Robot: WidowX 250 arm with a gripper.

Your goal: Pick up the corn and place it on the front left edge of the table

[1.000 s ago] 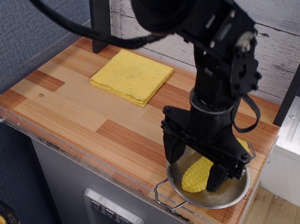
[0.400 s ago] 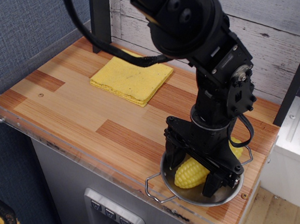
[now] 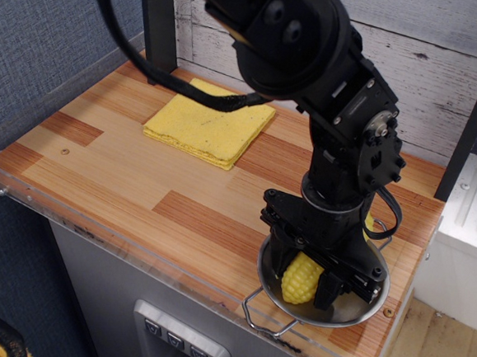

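The corn (image 3: 299,279), a bright yellow bumpy toy cob, lies in a round metal bowl (image 3: 352,305) at the front right of the wooden table (image 3: 123,169). My black gripper (image 3: 301,281) reaches down into the bowl with one finger on each side of the cob. The jaws have closed in against the corn. The cob's front end and a bit of its back end show; the rest is hidden behind the gripper.
A flat square yellow cloth (image 3: 210,121) lies at the back middle of the table. A clear acrylic rim (image 3: 94,232) runs along the front edge. A dark post (image 3: 158,25) stands at the back left. The bowl's wire handle (image 3: 262,317) sticks out over the front edge.
The gripper has narrowed around the corn and the cob has turned more end-on between the fingers. The bowl has shifted slightly on the table.
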